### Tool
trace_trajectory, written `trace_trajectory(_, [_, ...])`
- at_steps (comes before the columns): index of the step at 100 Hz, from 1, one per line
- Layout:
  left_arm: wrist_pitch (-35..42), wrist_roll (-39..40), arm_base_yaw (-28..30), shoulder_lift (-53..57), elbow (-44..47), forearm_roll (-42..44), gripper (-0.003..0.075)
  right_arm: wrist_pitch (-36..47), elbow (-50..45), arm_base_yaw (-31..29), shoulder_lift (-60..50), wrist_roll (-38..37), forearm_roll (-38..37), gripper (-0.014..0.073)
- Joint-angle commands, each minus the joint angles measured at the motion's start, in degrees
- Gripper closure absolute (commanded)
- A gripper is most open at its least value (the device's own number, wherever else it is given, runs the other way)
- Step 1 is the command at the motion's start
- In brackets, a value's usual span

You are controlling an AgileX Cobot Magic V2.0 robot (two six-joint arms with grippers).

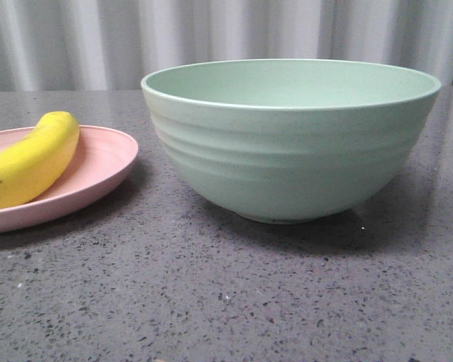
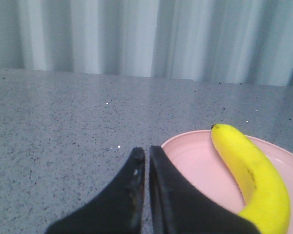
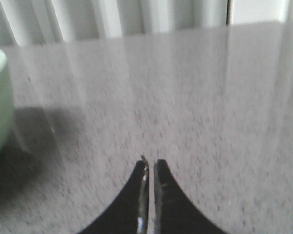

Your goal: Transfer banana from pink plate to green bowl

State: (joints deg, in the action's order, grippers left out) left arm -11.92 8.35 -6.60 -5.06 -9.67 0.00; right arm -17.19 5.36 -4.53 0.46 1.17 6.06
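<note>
Front view: speckled grey table [image 1: 211, 302], curtain [image 1: 234, 34] behind.

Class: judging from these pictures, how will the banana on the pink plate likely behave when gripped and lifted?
The banana looks glossy and smooth, so it may slip. Its curved, rounded body could rock or roll on the shallow pink plate if nudged. It probably stays stiff.

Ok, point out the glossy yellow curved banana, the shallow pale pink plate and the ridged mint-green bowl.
banana [image 1: 32, 158], front view, middle of its body.
pink plate [image 1: 106, 160], front view, bare inner surface.
green bowl [image 1: 287, 162], front view, ridged outer wall.
</note>
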Motion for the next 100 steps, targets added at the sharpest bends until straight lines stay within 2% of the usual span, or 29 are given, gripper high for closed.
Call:
trace_trajectory(1, [6.61, 0.44, 0.00, -4.86, -3.88, -0.36, 0.0741, 2.61, 5.17, -0.30, 3.86, 0.35, 0.39, 0.0665])
trace_trajectory(16, [11.92, 0.44, 0.00, -9.69, -4.35, -0.36, 0.0741, -3.69, 11.04, -0.30, 10.13, 0.35, 0.51, 0.0665])
trace_trajectory(24, [11.92, 0.44, 0.00, -11.90, -4.56, -0.36, 0.0741, -5.46, 14.12, -0.30, 13.62, 0.35, 0.51, 0.0665])
trace_trajectory(43, [13.01, 0.44, 0.00, -15.18, -4.56, -0.36, 0.0728, 4.27, 16.07, -0.30, 18.94, 0.35, 2.40, 0.0665])
trace_trajectory(50, [13.79, 0.44, 0.00, -15.89, -4.56, -0.36, 0.0648, 4.40, 16.07, -0.30, 19.71, 0.35, 2.40, 0.0665])
trace_trajectory(63, [15.30, 0.44, 0.00, -16.86, -4.56, -0.60, 0.0370, 4.40, 16.07, -0.30, 20.43, 0.35, 2.40, 0.0665])
trace_trajectory(70, [16.98, 0.44, 0.00, -16.98, -4.56, -1.10, 0.0276, 4.40, 16.07, -0.30, 20.43, 0.35, 2.40, 0.0665])
trace_trajectory(84, [17.67, 0.44, -0.21, -17.74, -5.84, -1.10, 0.0262, 4.40, 16.07, -0.30, 20.43, 0.35, 2.40, 0.0665])
trace_trajectory(100, [10.76, 0.44, -2.23, -21.84, -11.49, -1.10, 0.0288, 4.40, 16.07, -0.30, 20.43, 0.35, 2.40, 0.0665])
